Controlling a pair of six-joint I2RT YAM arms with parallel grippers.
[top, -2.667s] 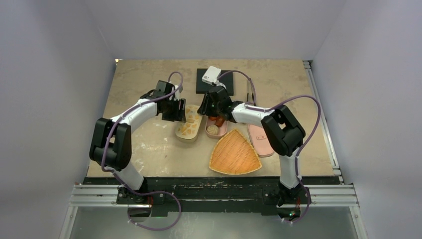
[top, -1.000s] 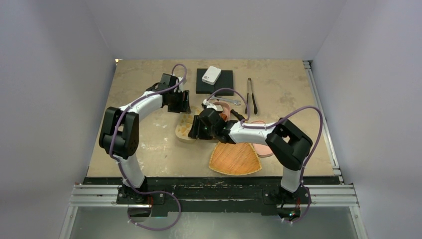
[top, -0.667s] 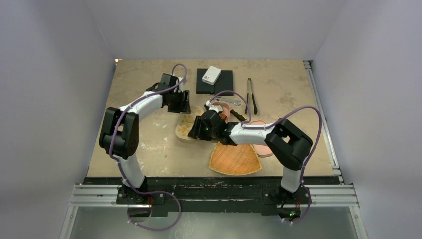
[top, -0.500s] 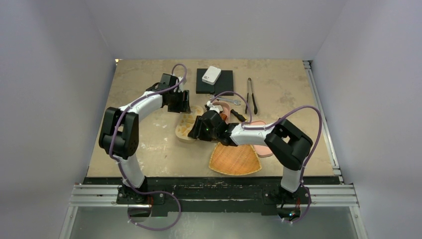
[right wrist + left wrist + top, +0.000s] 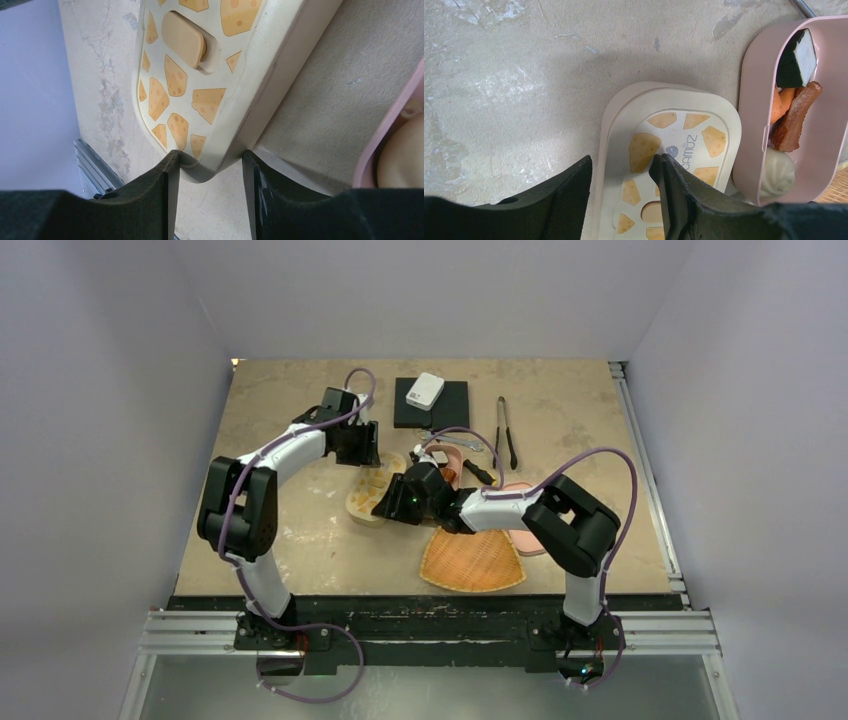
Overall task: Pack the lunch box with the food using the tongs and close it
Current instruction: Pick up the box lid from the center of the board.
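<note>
The pink lunch box (image 5: pixel 824 100) lies open on the table with the food in it: a black-and-white piece (image 5: pixel 801 55), orange bits (image 5: pixel 778 105), a brown sausage (image 5: pixel 796 120) and a beige bun (image 5: pixel 779 172). Left of it lies a cream lid with cheese pictures (image 5: pixel 365 495). My left gripper (image 5: pixel 623 162) straddles the lid's far left rim, one finger on its top, the other just outside it. My right gripper (image 5: pixel 210 154) has both fingertips against the lid's near rounded end (image 5: pixel 210 100). The tongs (image 5: pixel 505 430) lie untouched at the back right.
A woven triangular basket (image 5: pixel 470 560) sits by the near edge, with a flat pink piece (image 5: pixel 525 530) to its right. A silver wrench (image 5: pixel 450 440) lies behind the lunch box and a screwdriver to the right of it. Further back, a black block carries a white device (image 5: pixel 428 392).
The right gripper came from over the pink box down to the lid's near end. The left gripper's jaws have narrowed a little, the right one's have widened a little, and the lid has shifted slightly to the left.
</note>
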